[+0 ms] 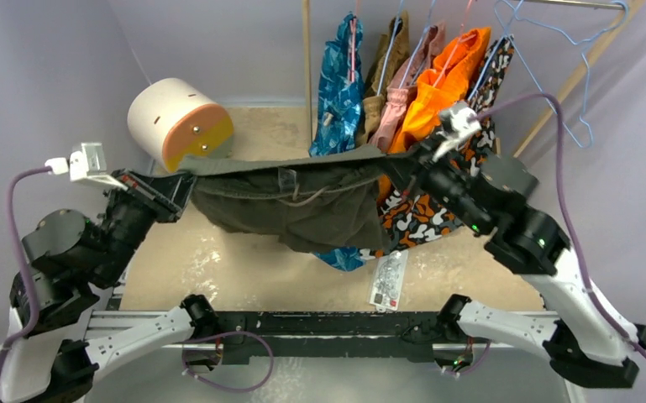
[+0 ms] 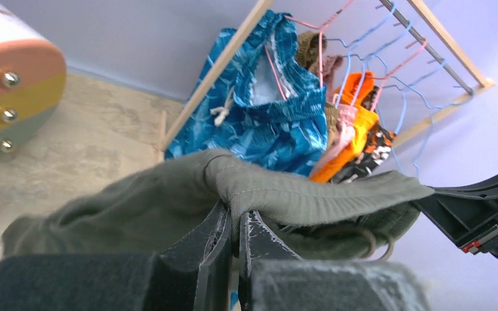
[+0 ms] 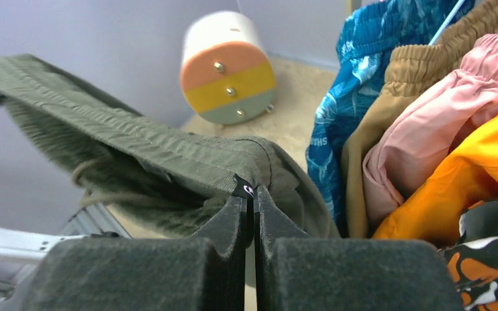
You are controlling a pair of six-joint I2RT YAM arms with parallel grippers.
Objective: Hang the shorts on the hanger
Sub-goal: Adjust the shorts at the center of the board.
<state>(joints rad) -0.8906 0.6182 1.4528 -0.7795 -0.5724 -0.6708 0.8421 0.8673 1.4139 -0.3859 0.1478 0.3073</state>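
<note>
The dark olive-green shorts (image 1: 302, 201) hang stretched by their waistband above the table, held between both arms. My left gripper (image 1: 178, 183) is shut on the waistband's left end; in the left wrist view the band (image 2: 311, 194) folds over the closed left gripper (image 2: 236, 217). My right gripper (image 1: 405, 161) is shut on the right end, and the right wrist view shows the right gripper (image 3: 251, 194) pinching the shorts (image 3: 136, 142) beside a small black label. An empty light-blue wire hanger (image 1: 585, 101) hangs on the rail at the far right, apart from both grippers.
Blue patterned shorts (image 1: 338, 84), tan, pink and orange garments (image 1: 445, 84) hang on the rack just behind the right gripper. A white drum with an orange and yellow face (image 1: 181, 122) sits at the back left. A small packet (image 1: 389, 280) lies on the table's front.
</note>
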